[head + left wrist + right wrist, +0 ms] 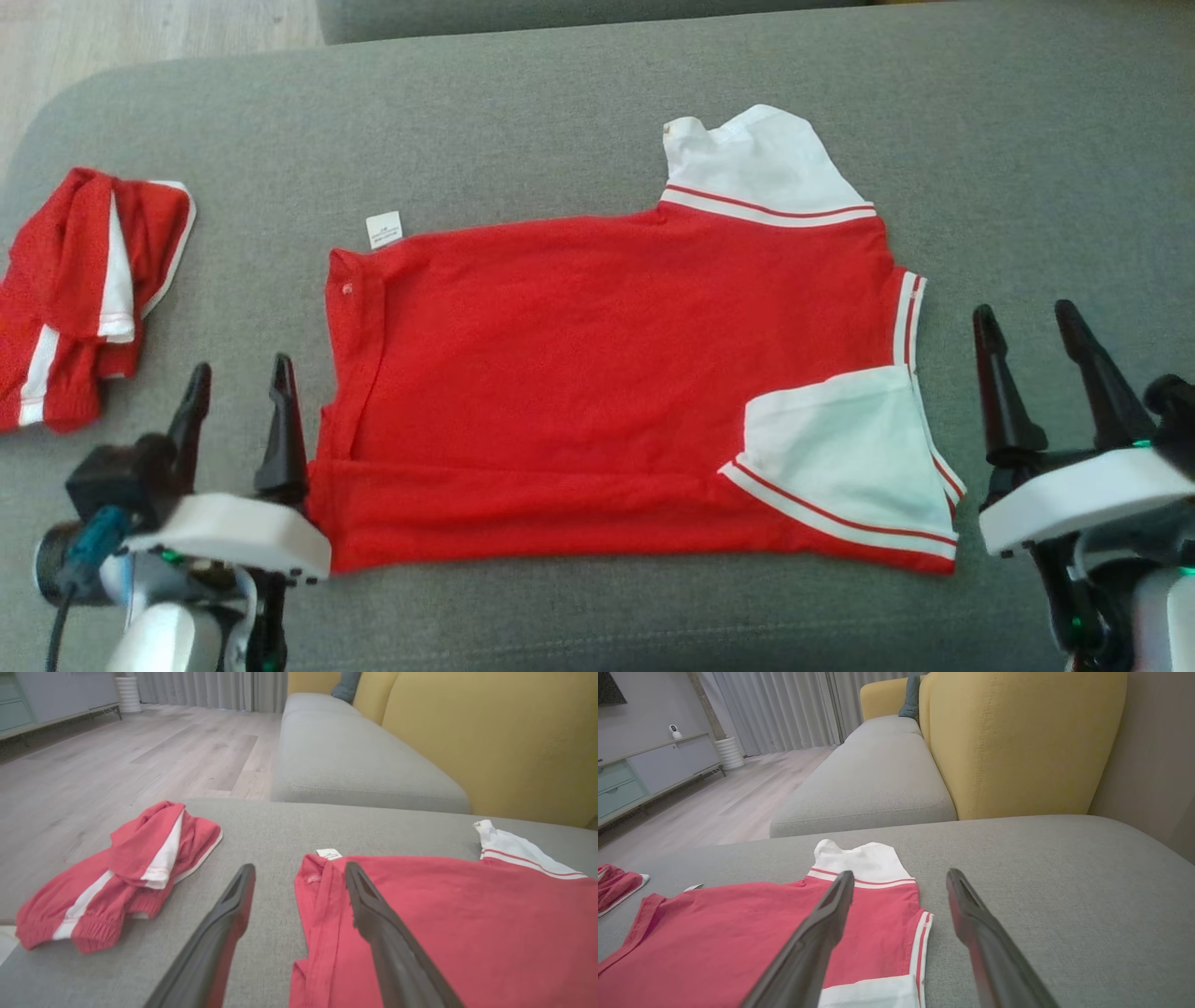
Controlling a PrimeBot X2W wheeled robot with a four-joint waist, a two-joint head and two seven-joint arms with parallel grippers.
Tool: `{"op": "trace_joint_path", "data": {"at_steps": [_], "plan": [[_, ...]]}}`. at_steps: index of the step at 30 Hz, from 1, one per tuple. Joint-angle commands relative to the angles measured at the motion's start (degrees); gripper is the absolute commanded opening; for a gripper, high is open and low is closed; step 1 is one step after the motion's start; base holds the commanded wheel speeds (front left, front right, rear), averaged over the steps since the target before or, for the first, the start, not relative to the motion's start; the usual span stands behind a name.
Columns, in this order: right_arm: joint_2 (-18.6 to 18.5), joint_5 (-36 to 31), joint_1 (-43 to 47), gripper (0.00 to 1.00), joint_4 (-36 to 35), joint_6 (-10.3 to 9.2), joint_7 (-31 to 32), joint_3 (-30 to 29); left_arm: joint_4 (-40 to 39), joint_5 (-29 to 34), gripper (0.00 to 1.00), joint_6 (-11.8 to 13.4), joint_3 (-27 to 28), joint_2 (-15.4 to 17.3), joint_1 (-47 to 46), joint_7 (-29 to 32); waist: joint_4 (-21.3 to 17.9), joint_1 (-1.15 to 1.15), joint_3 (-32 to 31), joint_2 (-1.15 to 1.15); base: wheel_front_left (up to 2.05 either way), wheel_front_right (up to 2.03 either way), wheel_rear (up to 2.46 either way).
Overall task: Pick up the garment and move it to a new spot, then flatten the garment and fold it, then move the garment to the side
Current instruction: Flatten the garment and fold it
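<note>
The garment is a red shirt with white red-striped sleeves, lying flat across the grey cushion. One white sleeve sticks out at the far edge, the other is folded onto the red body near the right end. A white tag lies at its left far corner. My left gripper hovers open at the shirt's left end, one finger over the hem. My right gripper is open just past the shirt's right end, with nothing between its fingers.
A crumpled red and white garment lies at the cushion's left end. A yellow sofa back and a second grey seat stand beyond. Wooden floor lies past the left edge.
</note>
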Motion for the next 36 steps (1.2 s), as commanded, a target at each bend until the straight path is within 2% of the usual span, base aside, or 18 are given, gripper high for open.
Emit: {"op": "trace_joint_path", "data": {"at_steps": [1,11,15,20,23,28,36], "plan": [[-0.57,-0.42,-1.82,1.0,-2.1,-0.05,-0.39,1.46,-2.05,0.43,1.0,0.27,2.29,1.03,-2.73,-0.98,0.08,0.0,0.04,0.0,0.0,0.0,0.0],[-0.57,-0.15,-3.31,1.0,-1.11,-0.05,-0.6,1.88,0.59,0.79,1.0,-0.14,1.38,1.13,-5.25,-1.77,-0.25,0.0,1.4,0.0,0.0,0.0,0.0],[-0.57,0.08,-4.01,1.0,-1.28,-0.05,-0.6,1.67,3.06,0.03,1.0,-2.51,-0.15,0.98,-9.73,-0.9,0.04,0.0,3.61,0.0,0.0,0.0,0.0],[-0.57,0.31,-6.12,1.0,-0.68,-0.05,-0.67,3.24,10.98,-1.56,1.0,-5.43,-1.14,0.36,-19.98,1.48,-0.67,0.0,7.18,0.0,0.0,0.0,0.0],[-0.57,0.7,-7.11,1.0,0.23,-0.05,-1.0,3.97,17.57,-3.06,1.0,-6.67,-0.85,0.05,-25.53,3.36,-1.42,0.0,8.8,0.0,0.0,0.0,0.0],[-0.57,1.06,-7.96,1.0,1.78,-0.05,-1.64,4.46,29.61,-6.94,1.0,-10.19,-0.39,-0.47,-32.82,7.61,-2.24,0.0,10.31,0.0,0.0,0.0,0.0],[-0.57,1.9,-6.84,1.0,2.99,-0.05,-2.04,3.44,41.2,-9.07,1.0,-12.17,0.19,-0.41,-39.09,9.0,-2.99,0.0,10.9,0.0,0.0,0.0,0.0]]}}
